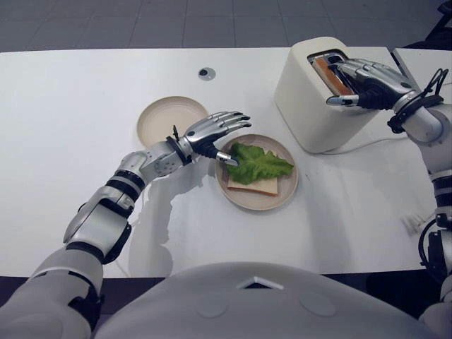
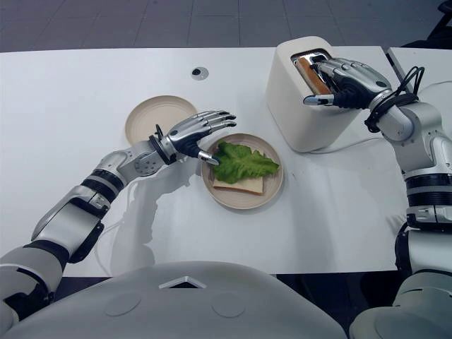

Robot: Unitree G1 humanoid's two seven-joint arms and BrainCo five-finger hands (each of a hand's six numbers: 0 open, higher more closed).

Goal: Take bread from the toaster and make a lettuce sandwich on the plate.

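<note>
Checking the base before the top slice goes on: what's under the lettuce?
A slice of bread lies under the lettuce, on the plate; its near edge and right corner show. The rest is covered by the lettuce, so anything between them cannot be seen.

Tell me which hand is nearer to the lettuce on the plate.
Left. The left hand is right at the left edge of the lettuce; the right hand is well away, at the toaster slot.

Broad white table (image 1: 70, 106) filling the middle, with a small round dark grommet (image 1: 206, 73) toward 12 o'clock. Grey tiled floor (image 1: 212, 21) beyond the far edge at 12 o'clock. Second white tabletop (image 1: 424, 60) butted alongside at 2 o'clock. Even, soft light.
</note>
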